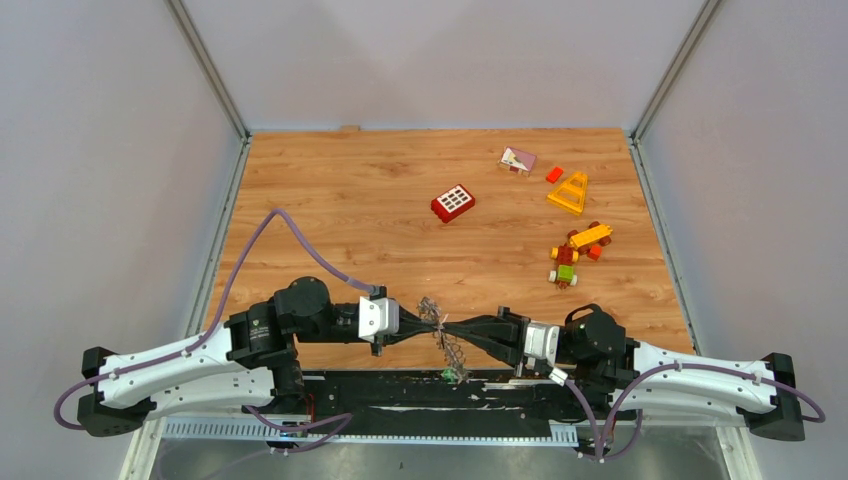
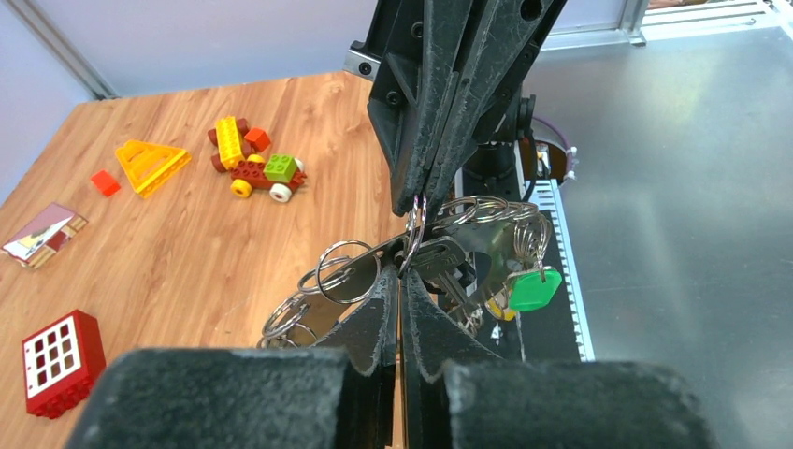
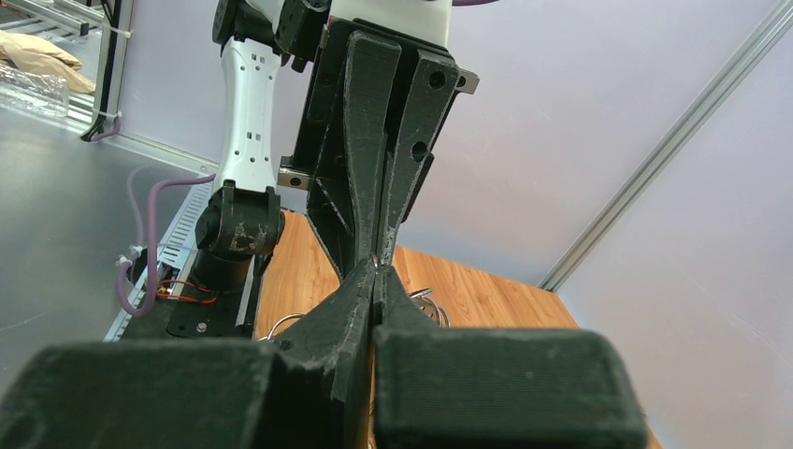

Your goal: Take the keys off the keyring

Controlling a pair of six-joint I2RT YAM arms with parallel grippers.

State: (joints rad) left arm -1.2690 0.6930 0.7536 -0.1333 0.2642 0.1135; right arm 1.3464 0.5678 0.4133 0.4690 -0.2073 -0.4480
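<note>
The keyring [image 2: 414, 229] shows as a thin grey loop seen edge-on, stretched between both sets of fingertips. Silver keys [image 2: 447, 260], small split rings [image 2: 346, 271] and a green tag [image 2: 534, 288] dangle from it above the table's near edge. My left gripper [image 2: 403, 277] is shut, pinching the loop's lower end. My right gripper [image 2: 418, 199] comes from the opposite side and is shut on the loop's upper end. In the top view the bunch of keys [image 1: 452, 352] hangs below where the left gripper [image 1: 433, 322] and right gripper [image 1: 449, 330] meet tip to tip. The right wrist view shows its tips [image 3: 376, 268] closed.
Toy bricks lie on the wooden table farther back: a red window brick [image 1: 453, 202], a yellow triangle [image 1: 568, 192], a small brick car [image 1: 572, 255], a pink tile [image 1: 517, 160] and a small red brick [image 1: 554, 174]. The black base plate [image 1: 400, 392] runs under the grippers.
</note>
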